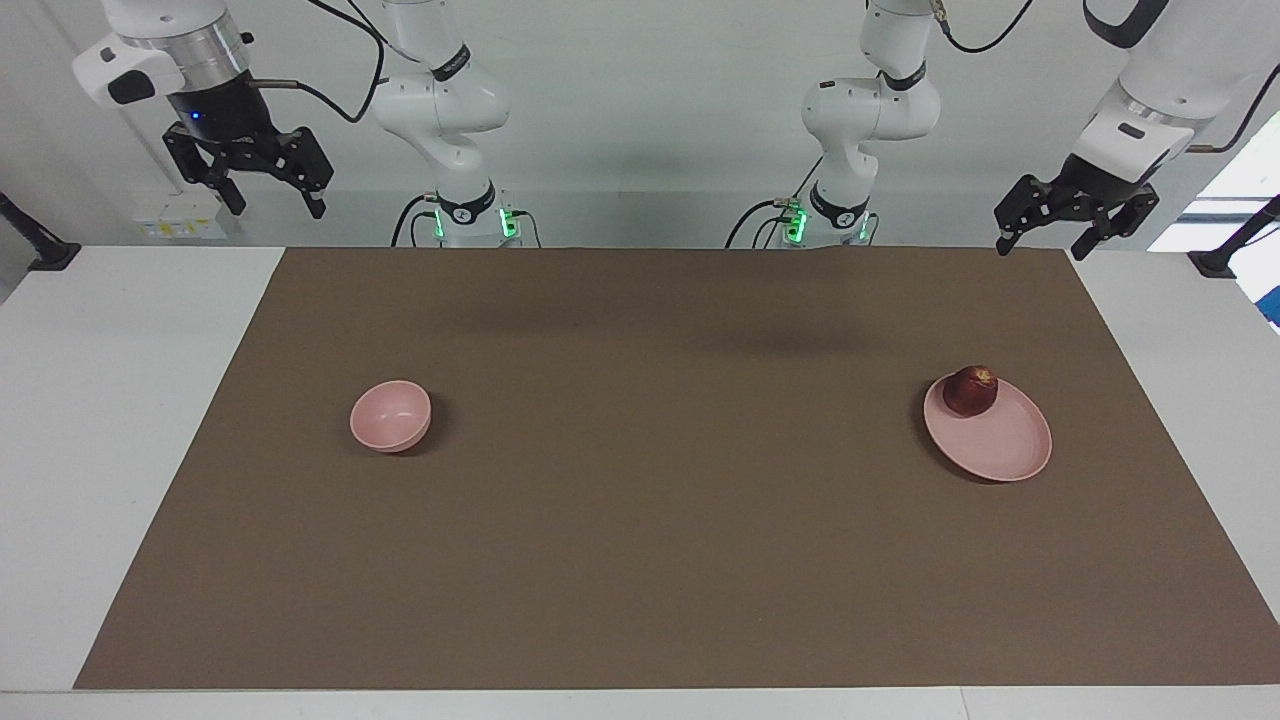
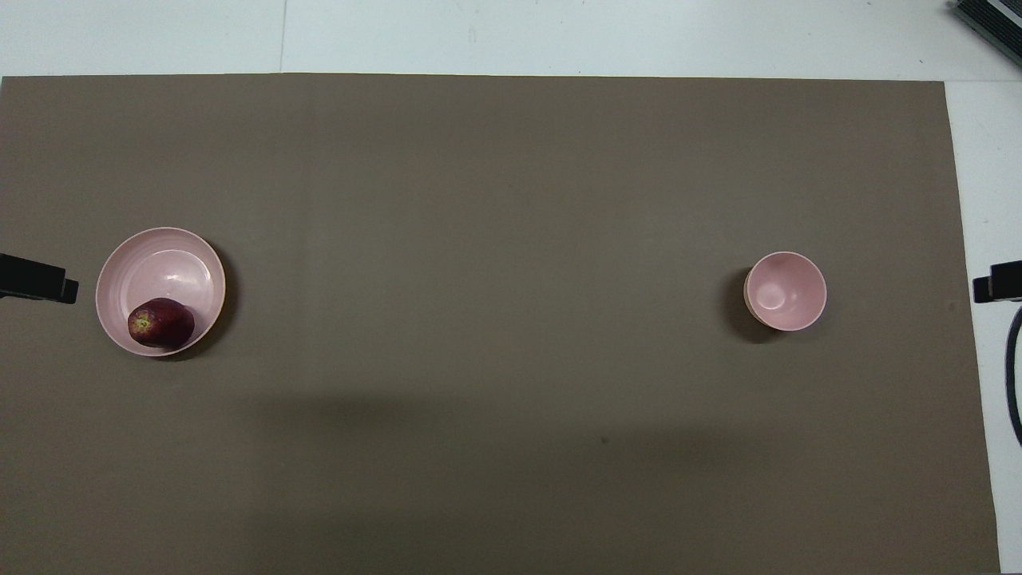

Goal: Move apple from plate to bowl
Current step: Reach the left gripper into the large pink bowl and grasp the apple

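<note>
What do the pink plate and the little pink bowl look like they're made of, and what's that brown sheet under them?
The plate and bowl look like smooth moulded plastic or melamine, possibly glazed ceramic: even pale pink with soft highlights inside. The brown sheet looks like matte paper, card or thin felt: flat, without glare, with straight cut edges. The apple on the plate looks real or plastic; I can't tell which.
</note>
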Robot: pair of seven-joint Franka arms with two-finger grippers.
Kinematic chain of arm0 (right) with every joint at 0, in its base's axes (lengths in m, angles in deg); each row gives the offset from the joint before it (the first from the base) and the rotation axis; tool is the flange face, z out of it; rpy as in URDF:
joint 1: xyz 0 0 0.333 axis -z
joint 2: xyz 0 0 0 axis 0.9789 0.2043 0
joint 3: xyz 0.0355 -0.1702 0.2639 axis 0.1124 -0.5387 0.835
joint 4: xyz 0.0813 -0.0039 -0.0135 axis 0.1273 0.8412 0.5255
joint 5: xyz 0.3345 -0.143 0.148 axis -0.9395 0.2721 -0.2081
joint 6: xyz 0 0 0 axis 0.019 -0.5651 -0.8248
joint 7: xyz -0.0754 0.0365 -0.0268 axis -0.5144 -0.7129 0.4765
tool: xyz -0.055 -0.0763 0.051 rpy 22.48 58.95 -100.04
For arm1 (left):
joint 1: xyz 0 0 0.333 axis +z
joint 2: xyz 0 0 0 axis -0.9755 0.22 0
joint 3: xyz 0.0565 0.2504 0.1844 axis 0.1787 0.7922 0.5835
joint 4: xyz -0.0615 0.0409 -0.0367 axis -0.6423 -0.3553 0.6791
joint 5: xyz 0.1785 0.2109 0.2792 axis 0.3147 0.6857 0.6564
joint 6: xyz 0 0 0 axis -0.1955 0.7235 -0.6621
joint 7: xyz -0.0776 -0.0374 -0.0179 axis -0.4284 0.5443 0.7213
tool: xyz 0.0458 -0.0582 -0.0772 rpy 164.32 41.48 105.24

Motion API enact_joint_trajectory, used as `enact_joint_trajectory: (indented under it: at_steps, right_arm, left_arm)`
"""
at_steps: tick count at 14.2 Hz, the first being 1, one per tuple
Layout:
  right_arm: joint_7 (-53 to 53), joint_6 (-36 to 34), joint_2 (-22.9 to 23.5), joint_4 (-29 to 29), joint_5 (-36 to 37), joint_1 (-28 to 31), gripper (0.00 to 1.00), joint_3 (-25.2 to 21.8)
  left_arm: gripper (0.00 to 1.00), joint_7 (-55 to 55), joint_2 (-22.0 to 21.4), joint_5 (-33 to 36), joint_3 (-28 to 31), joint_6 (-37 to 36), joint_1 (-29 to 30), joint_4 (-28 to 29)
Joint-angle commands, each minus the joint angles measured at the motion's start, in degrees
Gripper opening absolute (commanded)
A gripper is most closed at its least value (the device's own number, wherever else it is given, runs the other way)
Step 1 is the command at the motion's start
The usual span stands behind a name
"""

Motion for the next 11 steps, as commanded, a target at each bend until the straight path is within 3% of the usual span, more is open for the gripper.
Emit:
enact_joint_trajectory:
  at_steps: [1,9,11]
  right_arm:
    - [0.20,0.34,-0.48,0.22,-0.11,0.14,1.00,0.34]
    - [0.20,0.34,-0.48,0.22,-0.11,0.14,1.00,0.34]
    - [0.20,0.34,-0.48,0.22,-0.11,0.14,1.00,0.43]
  left_arm:
    - [1.00,-0.61,-2.11,-0.35,0.89,6.31,-0.54,9.02]
    - [1.00,-7.63,-2.11,-0.44,1.42,27.40,3.66,25.98]
    - [1.00,-10.71,-1.59,-0.53,1.42,29.69,4.20,28.71]
